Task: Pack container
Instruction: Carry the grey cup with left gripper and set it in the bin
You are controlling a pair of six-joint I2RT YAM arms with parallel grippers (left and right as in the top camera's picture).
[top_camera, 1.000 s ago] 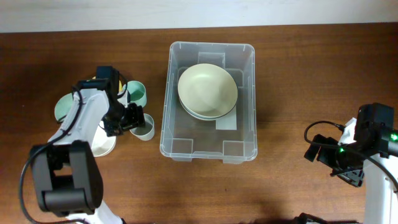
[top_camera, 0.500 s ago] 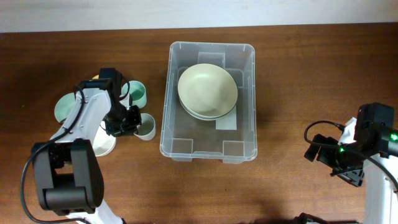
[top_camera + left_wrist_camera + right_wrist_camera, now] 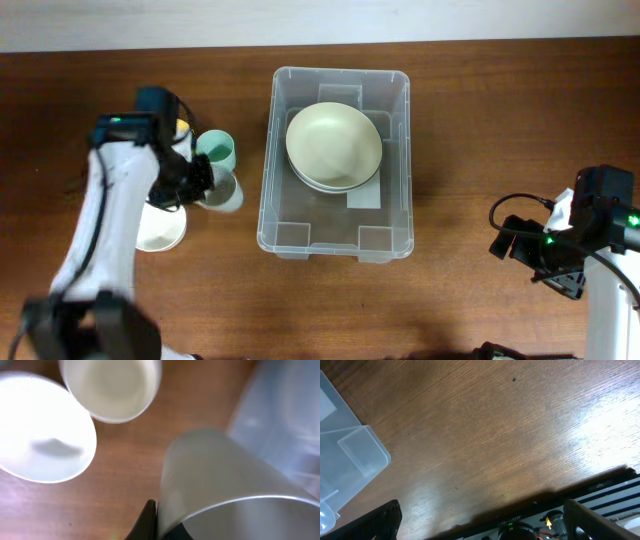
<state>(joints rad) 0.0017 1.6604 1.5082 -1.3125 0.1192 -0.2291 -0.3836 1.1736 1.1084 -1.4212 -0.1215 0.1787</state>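
The container [image 3: 396, 88] is a large clear bin in the middle of the table, with stacked pale bowls [image 3: 333, 147] inside. Its wall [image 3: 292, 420] shows at the right of the left wrist view. My left gripper [image 3: 198, 181] is just left of the bin, shut on the rim of a pale cup [image 3: 224, 190], which tilts toward the bin. In the left wrist view that cup [image 3: 220, 475] fills the lower right, its wall pinched in the left gripper [image 3: 159, 516]. My right gripper [image 3: 553, 262] is far right, open and holding nothing [image 3: 490, 527].
A mint-green cup [image 3: 217, 150] stands just behind the held cup. A white cup [image 3: 110, 385] and a white bowl [image 3: 42, 435] sit on the wood to the left. The container's near right corner [image 3: 350, 452] shows in the right wrist view.
My left gripper closed on the pale cup's rim, then lifted and tilted it as the arm rose. The right arm has not moved.
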